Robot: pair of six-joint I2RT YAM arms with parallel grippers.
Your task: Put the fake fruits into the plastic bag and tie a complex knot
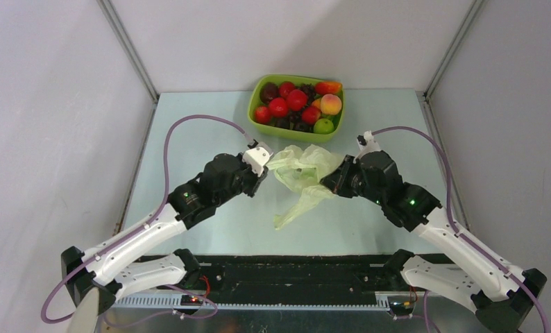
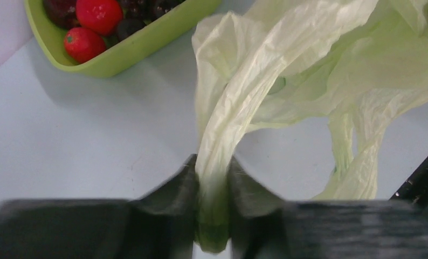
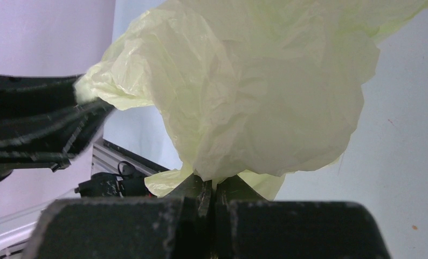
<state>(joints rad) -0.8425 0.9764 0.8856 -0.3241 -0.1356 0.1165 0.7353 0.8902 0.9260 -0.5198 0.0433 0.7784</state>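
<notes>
The pale yellow-green plastic bag [image 1: 300,172] hangs stretched between my two grippers over the middle of the table, one loose end trailing toward the near edge. My left gripper [image 1: 264,173] is shut on a bunched strip of the plastic bag [image 2: 239,108], which runs down between its black fingers [image 2: 174,189]. My right gripper [image 1: 326,182] is shut on the bag's other side [image 3: 255,91], the film pinched thin between its jaws. The fake fruits [image 1: 297,103], red apples, a peach, a green apple, a plum and grapes, lie in the lime-green tray. No knot shows.
The lime-green tray [image 1: 257,94] stands at the table's far edge, just beyond the bag; its corner [image 2: 147,48] shows in the left wrist view. Grey walls close in both sides. A black rail [image 1: 293,274] runs along the near edge between the arm bases.
</notes>
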